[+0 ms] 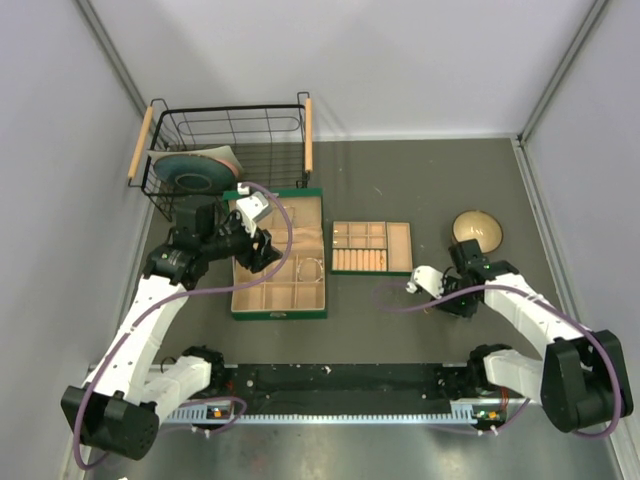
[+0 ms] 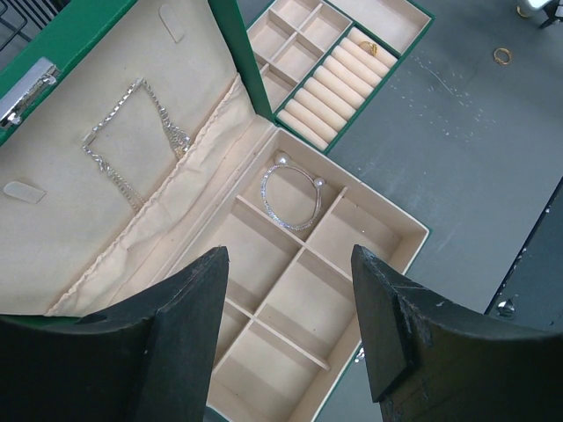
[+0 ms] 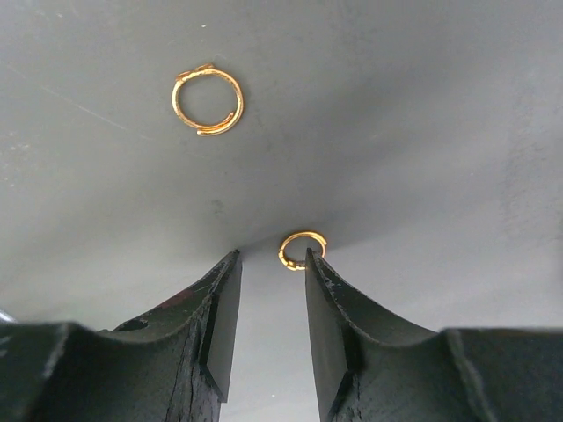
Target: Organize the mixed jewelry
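A thin silver bracelet (image 2: pixel 295 195) with small beads lies in an upper compartment of the open green box (image 2: pixel 398 216). My left gripper (image 2: pixel 290 264) hovers open over the box's empty compartments. One gold ring (image 2: pixel 368 48) sits among the rolls of the separate tray (image 2: pixel 350 126). On the bare table lie a larger gold ring (image 3: pixel 208 99) and a small gold ring (image 3: pixel 303 250). My right gripper (image 3: pixel 273 255) is low over the table with its jaws narrowly apart and nothing between them. The small ring lies just past the tip of its right finger (image 3: pixel 334 299).
A silver chain (image 2: pixel 132 141) hangs inside the box lid. The tan bowl (image 1: pixel 478 228) stands behind the right arm. A wire basket (image 1: pixel 225 150) holding a disc sits at the back left. Grey walls close in both sides.
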